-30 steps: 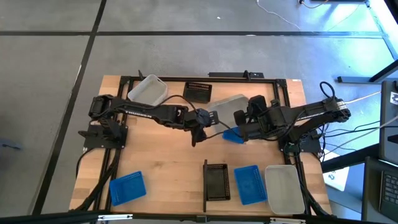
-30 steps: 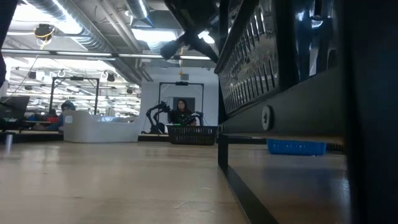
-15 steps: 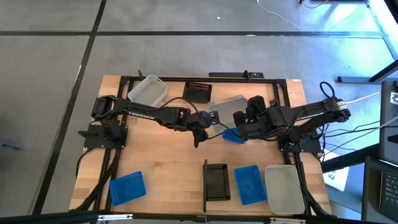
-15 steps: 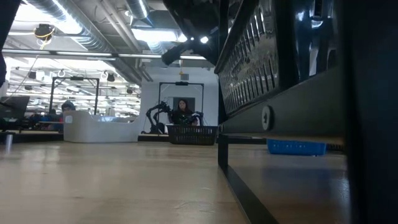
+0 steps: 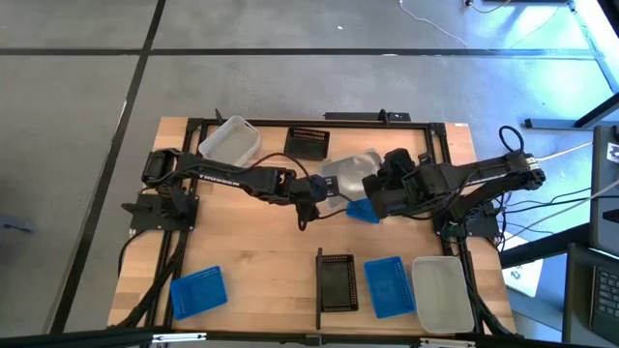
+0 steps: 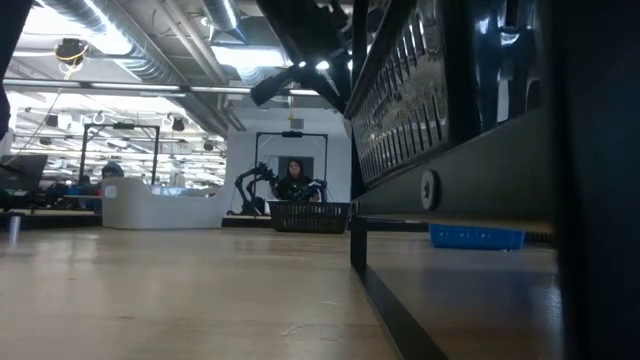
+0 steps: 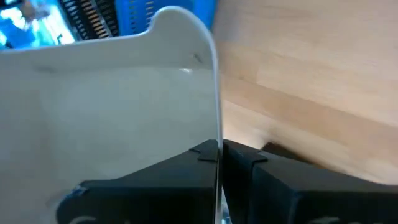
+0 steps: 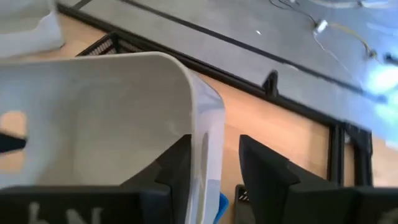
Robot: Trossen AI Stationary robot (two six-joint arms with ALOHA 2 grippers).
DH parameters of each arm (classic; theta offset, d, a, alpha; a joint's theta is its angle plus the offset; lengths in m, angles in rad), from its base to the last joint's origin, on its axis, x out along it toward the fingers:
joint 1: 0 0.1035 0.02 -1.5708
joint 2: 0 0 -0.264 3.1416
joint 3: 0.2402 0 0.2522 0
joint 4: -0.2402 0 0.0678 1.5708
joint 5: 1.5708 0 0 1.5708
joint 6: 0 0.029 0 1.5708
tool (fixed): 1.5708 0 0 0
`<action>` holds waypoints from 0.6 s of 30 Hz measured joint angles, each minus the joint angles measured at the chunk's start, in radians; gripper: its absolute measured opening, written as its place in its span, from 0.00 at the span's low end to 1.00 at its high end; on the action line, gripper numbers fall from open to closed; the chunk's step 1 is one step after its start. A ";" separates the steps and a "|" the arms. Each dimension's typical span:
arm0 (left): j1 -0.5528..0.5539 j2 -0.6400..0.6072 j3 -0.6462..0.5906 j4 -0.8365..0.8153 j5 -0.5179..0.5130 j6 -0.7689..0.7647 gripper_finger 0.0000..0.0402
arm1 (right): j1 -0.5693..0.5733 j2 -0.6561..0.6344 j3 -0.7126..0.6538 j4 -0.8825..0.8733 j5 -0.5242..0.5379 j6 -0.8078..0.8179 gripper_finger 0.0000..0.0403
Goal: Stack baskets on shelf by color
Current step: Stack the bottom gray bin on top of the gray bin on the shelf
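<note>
A translucent white basket (image 5: 346, 169) hangs over the table's middle, above a blue basket (image 5: 361, 211) that lies on the tabletop. My left gripper (image 5: 319, 190) is shut on the white basket's left end. My right gripper (image 5: 372, 184) is at its right end, open, with one finger inside the wall and one outside (image 8: 214, 149). Bare wood shows between the outer finger and the rim. The shelf (image 5: 397, 256) at the near right holds a black (image 5: 337, 282), a blue (image 5: 385, 286) and a white basket (image 5: 443, 293). My left gripper pinches the white basket's thin end wall at its rim (image 7: 216, 127) between its two fingers, one inside the tub and one outside (image 7: 219, 149). It comes from the table's left. The basket is lifted clear of the table and tilted.
A white basket (image 5: 230, 138) and a black one (image 5: 308, 142) sit at the table's far edge. A blue basket (image 5: 198, 290) lies at the near left corner. The shelf's black upright bar (image 5: 319, 285) stands near the table's middle front.
My left gripper has closed on the white basket's left end. The basket has shifted a little toward the left and tilted. My right arm has stayed about where it was.
</note>
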 joint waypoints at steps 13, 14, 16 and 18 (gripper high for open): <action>0.001 -0.031 0.000 -0.078 0.014 0.142 0.00 | 0.001 -0.001 0.203 -0.012 0.009 -0.264 0.31; 0.001 -0.035 0.001 -0.096 0.011 0.136 0.00 | 0.001 -0.001 0.211 -0.014 0.008 -0.265 0.31; 0.001 -0.043 -0.001 -0.153 -0.001 0.116 0.00 | 0.001 -0.001 0.218 -0.021 0.008 -0.265 0.31; 0.001 -0.048 0.000 -0.180 -0.004 0.100 0.00 | 0.001 0.000 0.218 -0.021 0.007 -0.270 0.31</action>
